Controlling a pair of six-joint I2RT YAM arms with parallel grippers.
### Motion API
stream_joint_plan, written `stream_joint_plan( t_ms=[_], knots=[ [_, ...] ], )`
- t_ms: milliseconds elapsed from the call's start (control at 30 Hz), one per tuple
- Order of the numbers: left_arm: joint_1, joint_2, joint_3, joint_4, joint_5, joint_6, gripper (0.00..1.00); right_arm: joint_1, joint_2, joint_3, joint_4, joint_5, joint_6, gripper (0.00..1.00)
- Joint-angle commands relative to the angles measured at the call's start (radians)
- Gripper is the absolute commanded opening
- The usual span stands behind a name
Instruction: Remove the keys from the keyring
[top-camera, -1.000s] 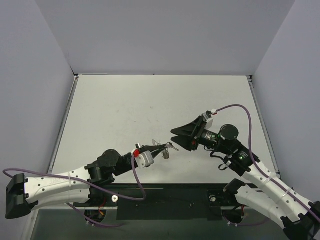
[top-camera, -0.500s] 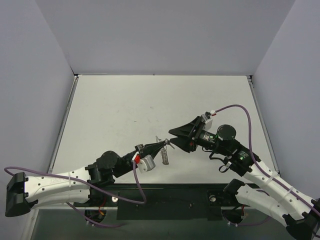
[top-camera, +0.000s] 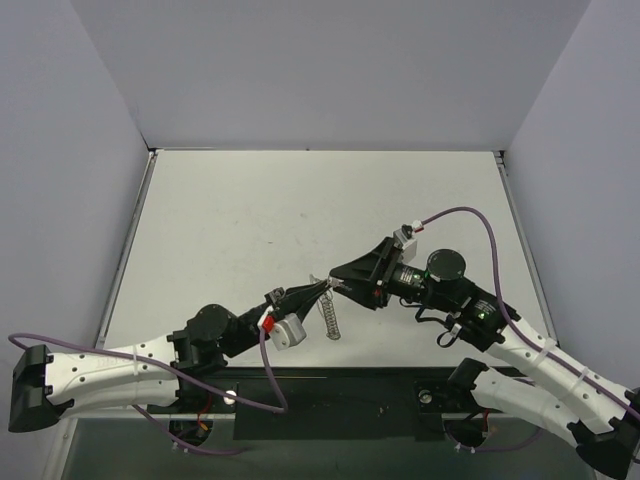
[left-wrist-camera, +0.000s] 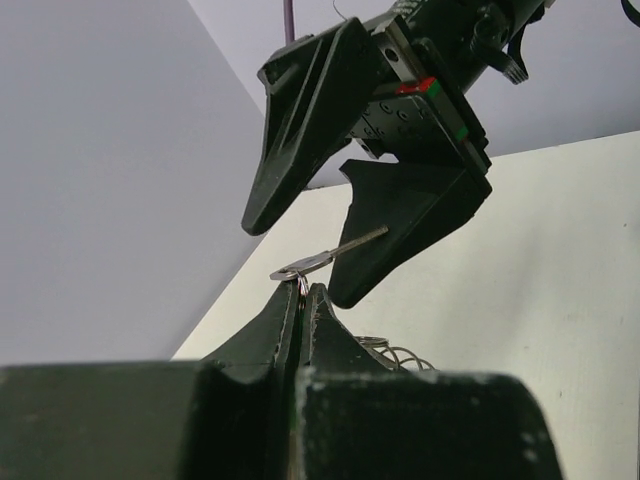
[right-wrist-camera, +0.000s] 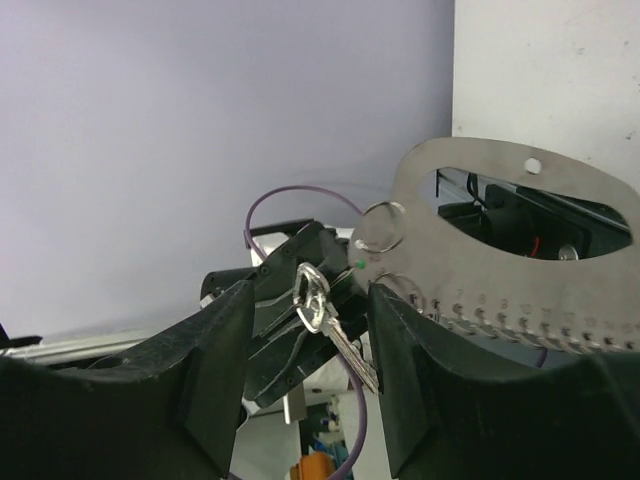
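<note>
My left gripper (left-wrist-camera: 303, 290) is shut on the keyring (left-wrist-camera: 301, 283), a thin wire loop pinched at its fingertips. From the ring a slim silver key (left-wrist-camera: 332, 258) sticks out toward the right arm. The silvery chain (top-camera: 328, 318) hangs down from the ring over the table, its coils (left-wrist-camera: 397, 351) showing past my left fingers. My right gripper (right-wrist-camera: 312, 300) is open, one finger on each side of the key (right-wrist-camera: 333, 325). The key's blade tip lies close to one right finger (right-wrist-camera: 420, 370); I cannot tell whether they touch. In the top view both grippers (top-camera: 322, 290) (top-camera: 338, 278) meet at the front centre.
A flat silvery metal plate (right-wrist-camera: 500, 250) with an oval cut-out and a small ring (right-wrist-camera: 383, 226) fills the right of the right wrist view. The pale table (top-camera: 300, 210) is walled on three sides. Purple cables (top-camera: 470, 215) loop off both arms.
My right gripper has moved left and forward until its fingers straddle the key. My left gripper has risen a little, and the chain now hangs straight down.
</note>
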Motion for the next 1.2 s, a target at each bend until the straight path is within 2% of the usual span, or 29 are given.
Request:
stream_joint_plan(
  t_ms=[0, 100, 133, 200, 633, 867, 933, 1033, 1100, 1167],
  knots=[
    [-0.007, 0.007, 0.027, 0.092, -0.013, 0.014, 0.00, 0.055, 0.025, 0.067, 0.094, 0.006, -0.011, 0.43],
    [-0.007, 0.007, 0.029, 0.096, -0.018, 0.017, 0.00, 0.088, 0.032, 0.079, 0.104, 0.021, -0.012, 0.28],
    [-0.008, 0.007, 0.030, 0.096, -0.018, 0.017, 0.00, 0.089, 0.033, 0.081, 0.104, 0.024, -0.014, 0.15],
    [-0.008, 0.006, 0.033, 0.095, -0.019, 0.017, 0.00, 0.097, 0.030, 0.079, 0.104, 0.035, -0.014, 0.00],
    [-0.027, -0.029, 0.043, 0.165, 0.042, -0.027, 0.00, 0.074, -0.024, 0.035, 0.087, 0.097, -0.040, 0.00],
    [-0.028, -0.069, 0.047, 0.338, 0.112, -0.148, 0.00, -0.095, -0.056, -0.113, 0.237, 0.014, 0.074, 0.00],
    [-0.028, -0.068, 0.056, 0.378, 0.122, -0.177, 0.00, -0.112, -0.064, -0.122, 0.184, 0.000, 0.013, 0.00],
    [-0.027, -0.053, 0.078, 0.383, 0.135, -0.193, 0.00, -0.080, -0.053, -0.004, -0.188, 0.078, -0.190, 0.00],
    [-0.027, -0.039, 0.075, 0.423, 0.137, -0.230, 0.00, -0.020, -0.038, 0.048, -0.308, 0.145, -0.305, 0.00],
    [-0.027, -0.023, 0.067, 0.499, 0.139, -0.262, 0.00, 0.012, -0.028, 0.064, -0.333, 0.179, -0.353, 0.00]
  ],
)
